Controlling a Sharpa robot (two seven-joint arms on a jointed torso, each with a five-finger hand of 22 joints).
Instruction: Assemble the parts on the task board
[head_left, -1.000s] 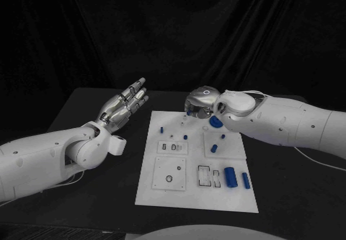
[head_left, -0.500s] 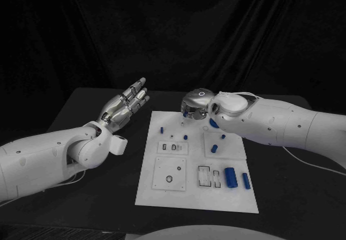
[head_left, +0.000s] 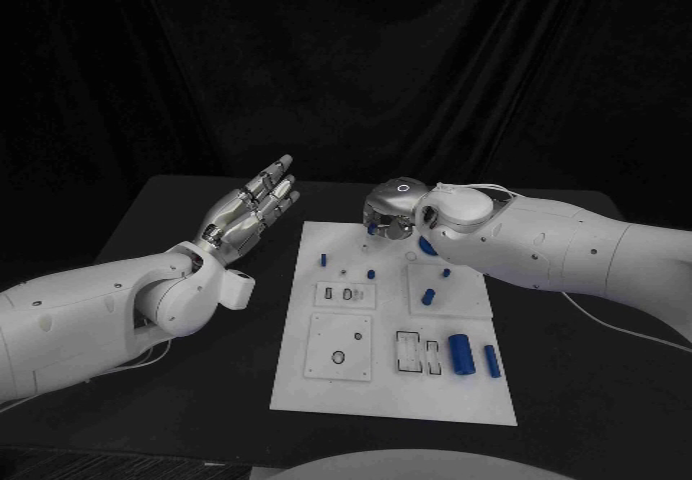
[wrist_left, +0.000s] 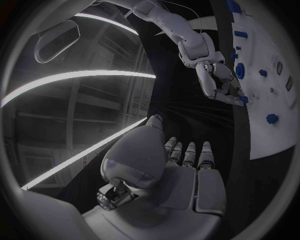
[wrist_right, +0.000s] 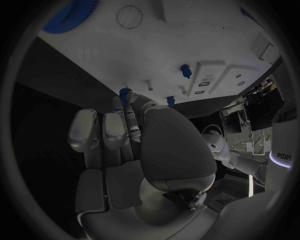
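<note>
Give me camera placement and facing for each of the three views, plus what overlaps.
Head view: on the robot's head, looking down at the black table and task board; both white arms show, left hand raised open, right hand over the board's far end.
Left wrist view: behind the left hand, facing across to the right hand and the board's edge.
Right wrist view: behind the right hand, facing the board.
Shared: all three show the board with its blue parts.

A black table (head_left: 188, 210) stands before dark, folded curtains (head_left: 433, 90). In the left wrist view, long bright light strips (wrist_left: 75, 77) curve overhead, perhaps on a ceiling with dim framing.
</note>
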